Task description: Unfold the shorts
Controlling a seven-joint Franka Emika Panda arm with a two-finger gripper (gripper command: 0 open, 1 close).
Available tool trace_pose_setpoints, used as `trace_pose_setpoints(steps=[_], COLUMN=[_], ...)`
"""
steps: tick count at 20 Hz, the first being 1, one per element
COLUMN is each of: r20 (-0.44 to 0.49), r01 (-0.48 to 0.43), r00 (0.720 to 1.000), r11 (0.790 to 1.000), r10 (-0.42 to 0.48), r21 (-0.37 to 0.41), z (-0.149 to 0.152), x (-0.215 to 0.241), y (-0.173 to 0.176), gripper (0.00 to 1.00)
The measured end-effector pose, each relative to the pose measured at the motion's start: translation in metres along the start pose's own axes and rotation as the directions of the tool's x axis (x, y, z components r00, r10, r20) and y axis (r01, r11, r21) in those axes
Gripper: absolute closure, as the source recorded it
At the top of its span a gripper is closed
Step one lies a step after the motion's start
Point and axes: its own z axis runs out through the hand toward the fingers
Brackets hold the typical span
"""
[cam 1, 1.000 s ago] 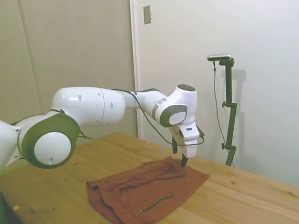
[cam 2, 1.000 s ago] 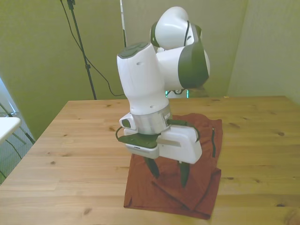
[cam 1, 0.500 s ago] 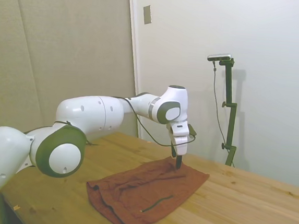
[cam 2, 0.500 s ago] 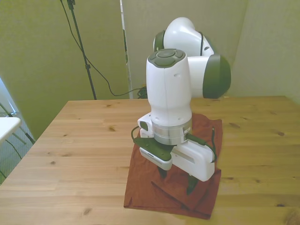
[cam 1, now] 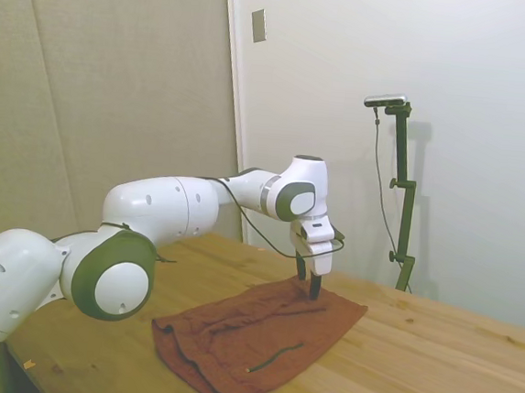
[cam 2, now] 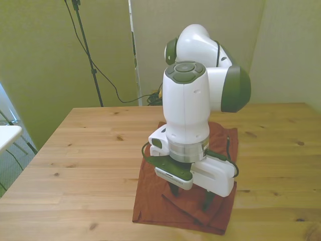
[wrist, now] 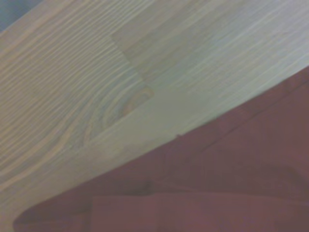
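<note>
While the shorts (cam 1: 255,337) lie folded on the wooden table (cam 2: 75,160), the gripper (cam 2: 191,196) has dropped lower within the last second — its spread fingers now reach the cloth's near edge, so a pinch on the folded layer looks imminent.

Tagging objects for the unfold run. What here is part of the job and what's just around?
Job:
- shorts, folded on the table
- gripper, open, low over the shorts' end near the front camera

Just around:
- table, wooden, bearing the shorts
- nothing else lies on it in these views
</note>
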Motion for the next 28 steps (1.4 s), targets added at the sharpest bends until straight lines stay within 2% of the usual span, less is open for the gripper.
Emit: trace_pose_setpoints(steps=[6, 17, 22, 28], r20=[0.016, 0.038, 0.113, 0.238], r01=[0.042, 0.049, 0.059, 0.068], r00=[0.999, 0.998, 0.992, 0.969], r11=[0.999, 0.998, 0.998, 0.998], r10=[-0.042, -0.048, -0.056, -0.063], r21=[-0.012, -0.027, -0.026, -0.015], z=[0.015, 0.020, 0.021, 0.013], x=[-0.004, -0.008, -0.013, -0.020], y=[-0.001, -0.001, 0.001, 0.003], gripper=[1.00, 1.00, 1.00, 1.00])
